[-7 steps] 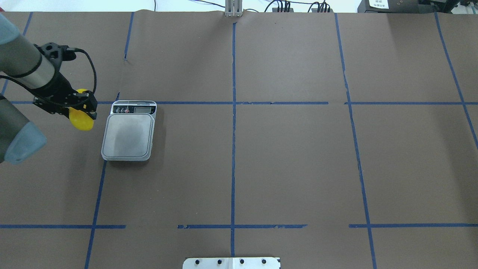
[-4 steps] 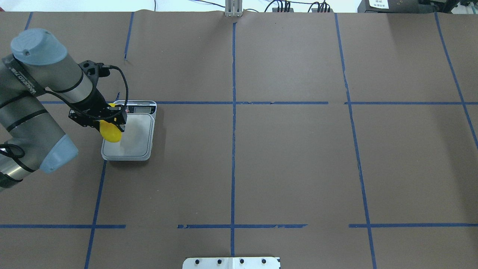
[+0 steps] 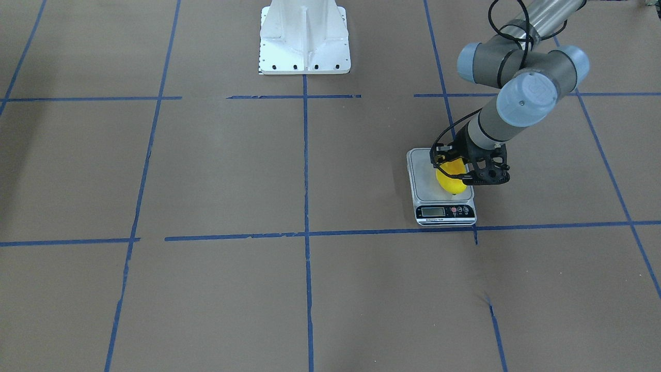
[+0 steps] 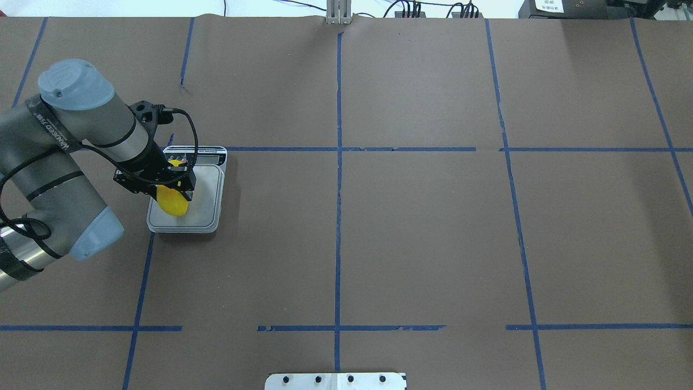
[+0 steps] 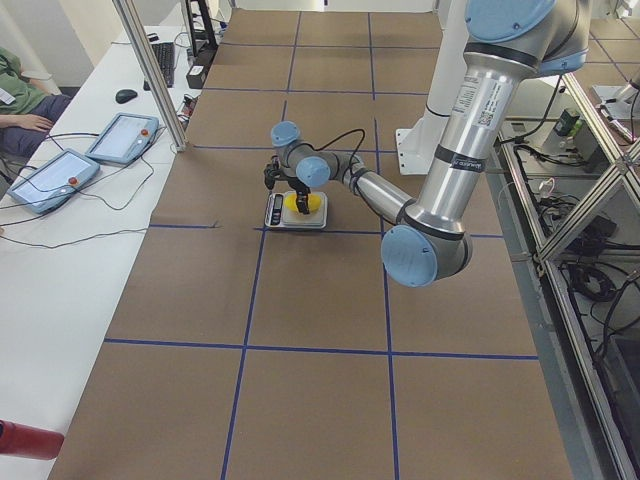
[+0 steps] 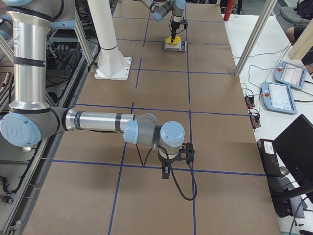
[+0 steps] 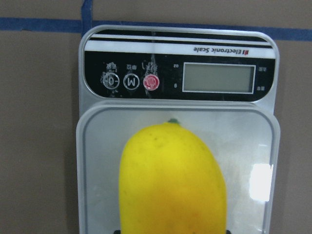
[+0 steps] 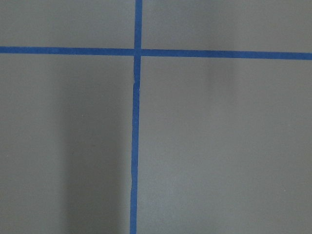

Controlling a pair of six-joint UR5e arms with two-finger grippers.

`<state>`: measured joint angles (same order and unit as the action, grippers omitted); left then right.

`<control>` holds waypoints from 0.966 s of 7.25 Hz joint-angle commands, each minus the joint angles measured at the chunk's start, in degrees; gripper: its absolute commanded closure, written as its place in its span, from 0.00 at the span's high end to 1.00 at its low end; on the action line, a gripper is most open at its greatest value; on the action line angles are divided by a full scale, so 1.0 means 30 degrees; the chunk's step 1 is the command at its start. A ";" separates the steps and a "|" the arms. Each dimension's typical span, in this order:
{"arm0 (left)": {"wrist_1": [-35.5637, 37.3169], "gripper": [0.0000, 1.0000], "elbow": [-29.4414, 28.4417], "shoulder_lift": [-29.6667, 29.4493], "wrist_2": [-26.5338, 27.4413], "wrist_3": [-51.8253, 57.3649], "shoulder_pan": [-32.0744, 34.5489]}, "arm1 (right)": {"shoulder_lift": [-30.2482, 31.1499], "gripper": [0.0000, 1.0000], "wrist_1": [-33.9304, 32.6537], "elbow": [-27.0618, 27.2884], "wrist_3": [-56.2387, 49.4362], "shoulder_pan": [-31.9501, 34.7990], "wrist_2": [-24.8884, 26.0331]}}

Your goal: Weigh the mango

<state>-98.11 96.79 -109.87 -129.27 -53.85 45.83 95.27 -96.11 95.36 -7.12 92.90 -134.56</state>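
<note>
The bright yellow mango [image 4: 172,206] is between the fingers of my left gripper [image 4: 174,188], which is opening to release it over the left part of the digital scale's platform [image 4: 208,208]. The left wrist view shows the mango [image 7: 173,180] over the steel platform [image 7: 253,146], stem end toward the scale's display [image 7: 218,78], which looks blank. I cannot tell whether the mango rests on the platform. In the front-facing view the mango [image 3: 450,179] sits under the gripper [image 3: 457,174]. My right gripper [image 6: 182,152] shows only in the right side view, low over the table; I cannot tell if it is open.
The table is covered in brown paper with blue tape lines [image 4: 338,216]. The robot's white base [image 3: 304,39] stands at the table's middle edge. Tablets and cables [image 5: 70,165] lie on a side desk beyond the table.
My left arm has moved to the right with the mango, from left of the scale to over its platform. The scale has not moved.
</note>
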 commanded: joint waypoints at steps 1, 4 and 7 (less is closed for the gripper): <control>0.0152 1.00 0.1012 0.0147 0.0052 0.0079 0.1148 | 0.0000 1.00 -0.0013 0.0000 0.0000 0.0000 0.0000; 0.4871 1.00 0.3214 0.1056 0.0052 0.5551 0.5796 | 0.0029 1.00 -0.0013 0.0000 0.0000 0.0000 0.0000; 0.5957 1.00 0.1054 0.3472 -0.0211 1.6693 1.1714 | 0.0000 1.00 -0.0013 0.0000 0.0000 0.0000 0.0000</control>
<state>-80.49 102.23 -103.51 -129.61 -15.01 73.77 95.29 -96.12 95.36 -7.12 92.90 -134.56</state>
